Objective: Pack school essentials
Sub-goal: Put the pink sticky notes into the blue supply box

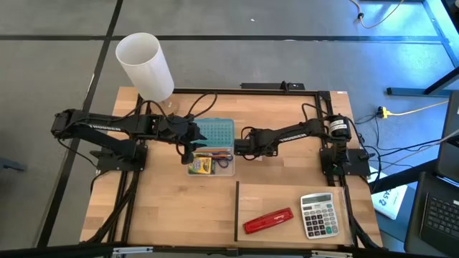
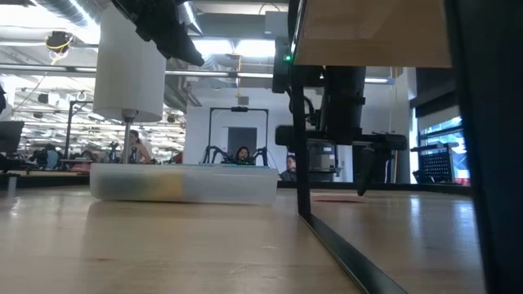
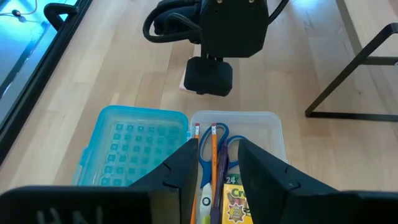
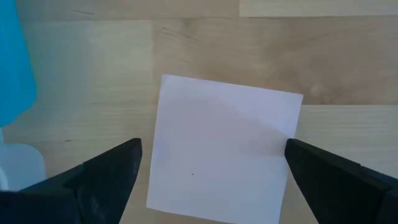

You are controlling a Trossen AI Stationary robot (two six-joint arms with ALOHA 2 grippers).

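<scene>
On the wooden table (image 1: 179, 215), right hand (image 4: 211, 168) wide over sticky-note pad (image 4: 224, 146) — left hand (image 3: 214, 165) narrow.

Two matte black jointed arms, looped black cables; right arm (image 1: 287, 134) silver-ringed joint; blocky black wedge fingers (image 4: 102, 177).

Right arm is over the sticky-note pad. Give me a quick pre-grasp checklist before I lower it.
1. Right end effector open: ok, fingers spread wide.
2. Right end effector centred on sticky-note pad: ok, the pad lies between the fingers, slightly rotated.
3. Pad free of neighbours: ok, bare table around it; the blue lid is off to one side.
4. Clear case open to receive it: ok; scissors, pencils and crayon box already inside.
5. Left end effector out of the way: not ok, it hangs over the case.
6. Left end effector holding anything: no.
</scene>
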